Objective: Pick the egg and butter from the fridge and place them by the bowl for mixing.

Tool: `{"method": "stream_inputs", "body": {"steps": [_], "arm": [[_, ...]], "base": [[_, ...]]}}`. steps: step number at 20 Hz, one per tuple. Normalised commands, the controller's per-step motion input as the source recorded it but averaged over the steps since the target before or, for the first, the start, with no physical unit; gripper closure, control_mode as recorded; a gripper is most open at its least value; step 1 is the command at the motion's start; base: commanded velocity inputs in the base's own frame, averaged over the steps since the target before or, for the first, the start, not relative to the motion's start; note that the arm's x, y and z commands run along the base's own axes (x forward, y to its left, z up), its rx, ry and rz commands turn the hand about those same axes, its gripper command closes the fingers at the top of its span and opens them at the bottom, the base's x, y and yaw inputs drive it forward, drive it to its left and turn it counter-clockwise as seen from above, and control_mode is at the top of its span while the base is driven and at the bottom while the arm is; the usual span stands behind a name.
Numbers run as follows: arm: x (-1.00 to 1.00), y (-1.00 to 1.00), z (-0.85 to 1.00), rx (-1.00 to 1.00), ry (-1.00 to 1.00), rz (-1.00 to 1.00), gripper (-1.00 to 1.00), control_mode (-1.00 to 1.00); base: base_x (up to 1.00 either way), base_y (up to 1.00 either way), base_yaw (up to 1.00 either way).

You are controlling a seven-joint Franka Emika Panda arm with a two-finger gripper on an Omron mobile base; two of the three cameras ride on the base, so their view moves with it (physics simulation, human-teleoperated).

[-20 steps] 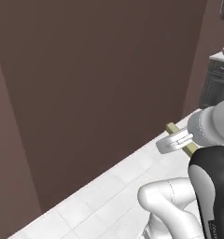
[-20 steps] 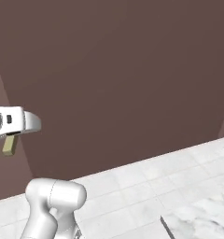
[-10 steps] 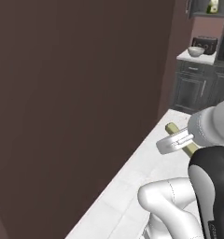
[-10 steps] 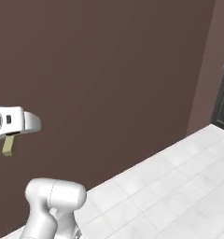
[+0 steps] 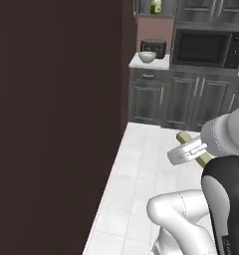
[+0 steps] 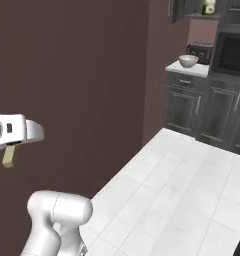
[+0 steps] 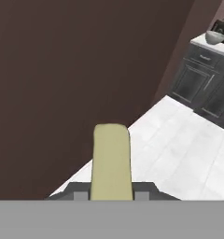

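Observation:
My gripper (image 7: 111, 193) is shut on the butter (image 7: 111, 161), a pale olive-yellow stick that juts forward from between the fingers. In the left base view the butter (image 5: 183, 137) crosses the white hand, with the gripper (image 5: 193, 148) held above the tiled floor. From the right base view, the butter (image 6: 9, 157) hangs below the gripper (image 6: 12, 149) at the left edge. The bowl (image 5: 147, 57) stands far off on a pale counter, also seen as the bowl (image 6: 188, 61) and the bowl (image 7: 215, 36). The egg and the fridge are out of view.
A tall dark brown wall (image 5: 57, 124) fills the left side, close to the arm. Dark grey cabinets (image 5: 166, 102) with a microwave (image 5: 206, 48) and a toaster (image 5: 154, 47) line the far side. White tiled floor (image 6: 182, 185) lies between.
The whole picture has shifted as the base turned: the counter with the bowl, the cabinets and the microwave have come into view. The gripper still holds the butter the same way.

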Motion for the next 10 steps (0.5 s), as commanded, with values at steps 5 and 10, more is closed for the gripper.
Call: {"method": "stream_inputs", "body": {"steps": [5,10], "arm": [[0.00,0.00,0.00,0.00,0.00,0.00,1.00,1.00],[0.00,0.00,0.00,0.00,0.00,0.00,1.00,1.00]], "base": [[1.00,0.00,-0.61],[1.00,0.00,-0.58]]}}
